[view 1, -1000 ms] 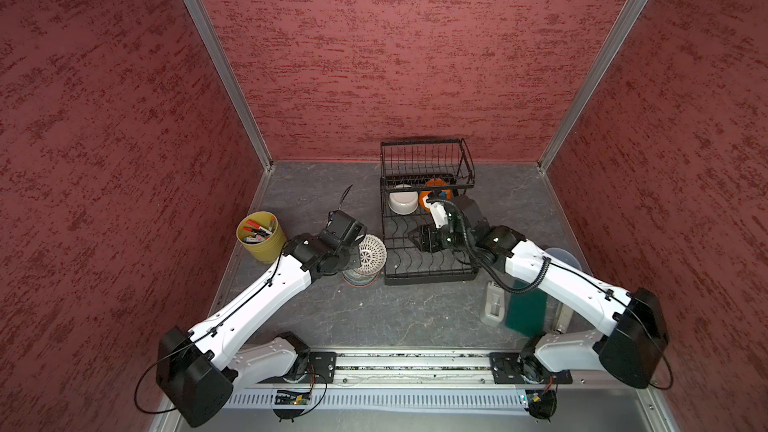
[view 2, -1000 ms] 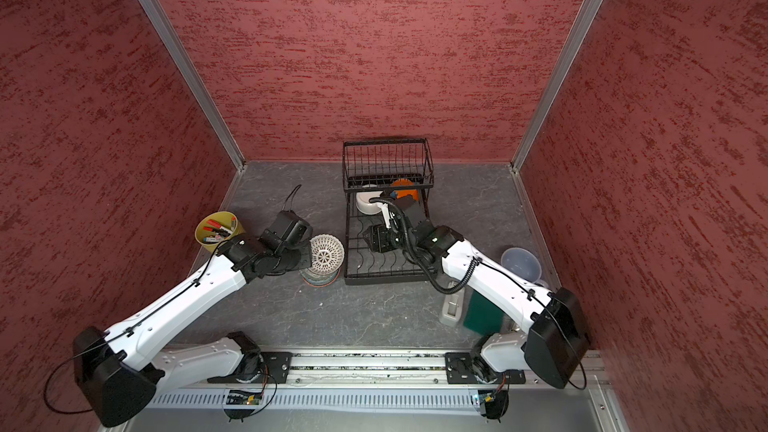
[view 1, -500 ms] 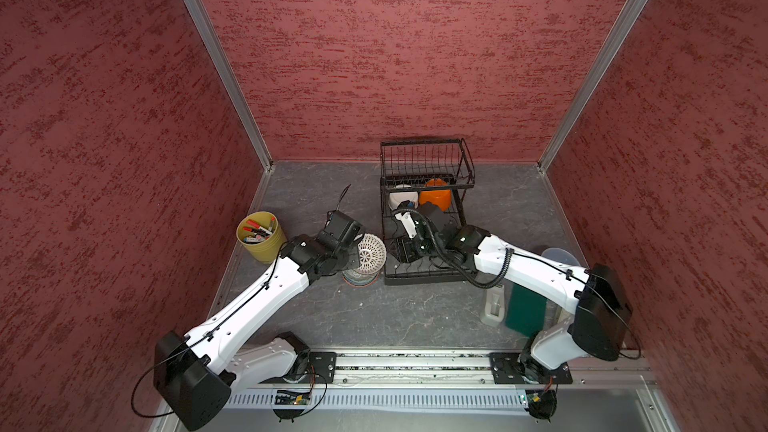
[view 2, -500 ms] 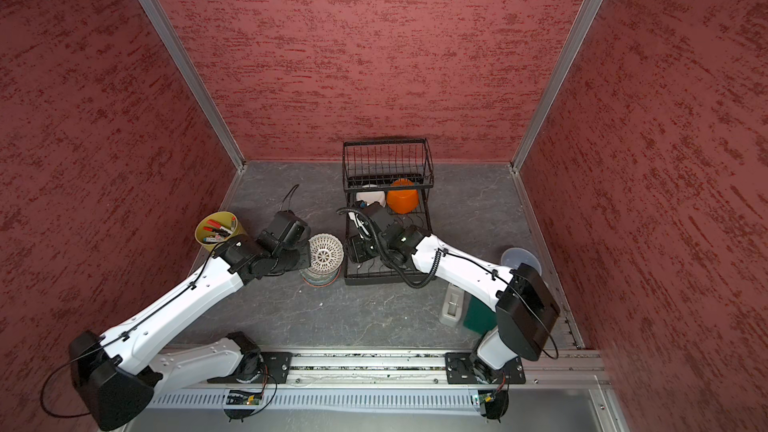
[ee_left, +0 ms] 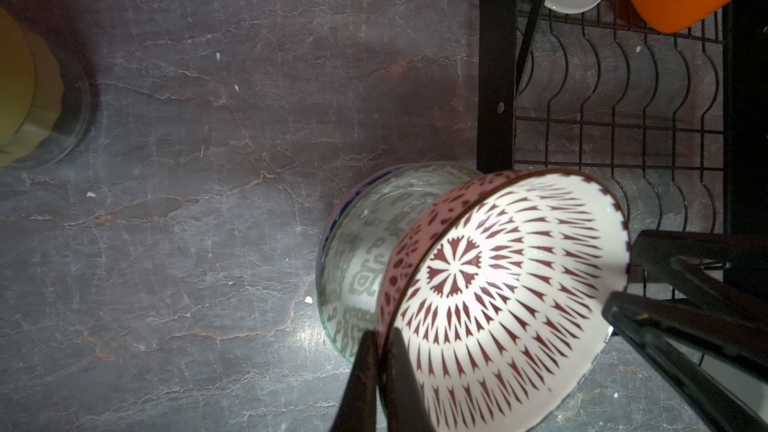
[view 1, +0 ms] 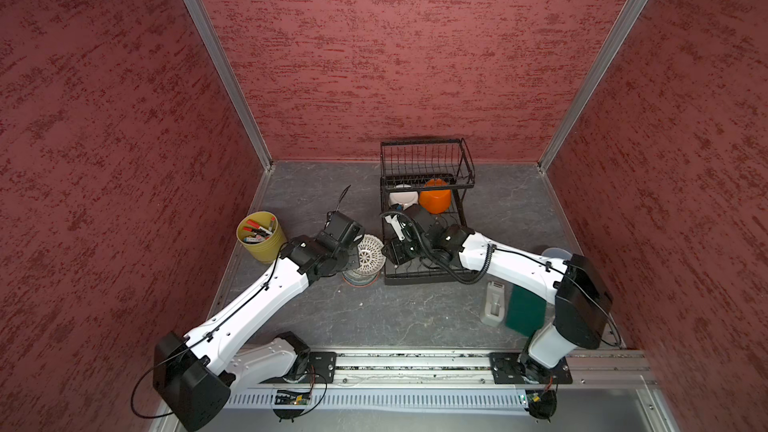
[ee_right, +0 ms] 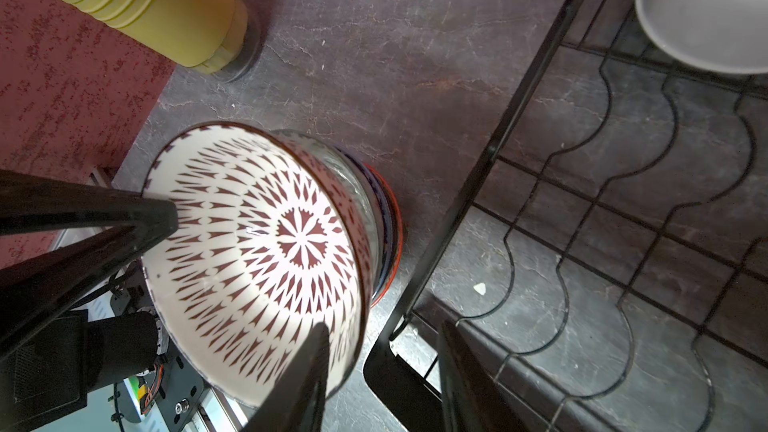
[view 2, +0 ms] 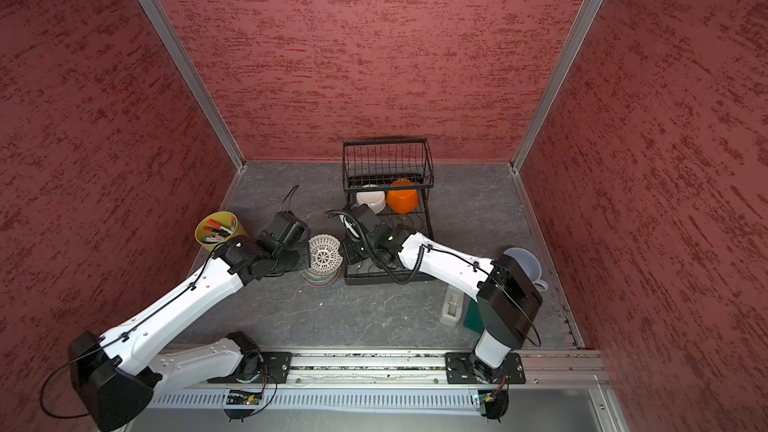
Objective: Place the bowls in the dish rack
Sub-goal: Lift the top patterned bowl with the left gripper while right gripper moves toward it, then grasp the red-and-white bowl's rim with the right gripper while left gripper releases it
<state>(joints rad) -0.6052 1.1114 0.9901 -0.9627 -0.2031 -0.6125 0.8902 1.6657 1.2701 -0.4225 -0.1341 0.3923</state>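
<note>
Right gripper (ee_right: 382, 328) has swung from the dish rack (view 1: 415, 281) to the red-patterned bowl (ee_left: 498, 297), its 2 fingers (ee_right: 299, 376) spread astride the rim. Left gripper (ee_left: 380, 332) pinches the opposite rim, holding it tipped on edge over the stack of bowls (view 1: 358, 278), just beside the rack. 1 white bowl (view 1: 402, 200) and 1 orange bowl (view 1: 435, 200) lean at the rack's far end. Marker cup (view 1: 261, 243) stands left on grey marbled tabletop (view 1: 374, 317); red walls (view 1: 374, 56).

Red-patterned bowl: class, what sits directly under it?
A stack of bowls: a pale green one on top, blue and red rims below. How many lie there is hidden by the red-patterned bowl.
</note>
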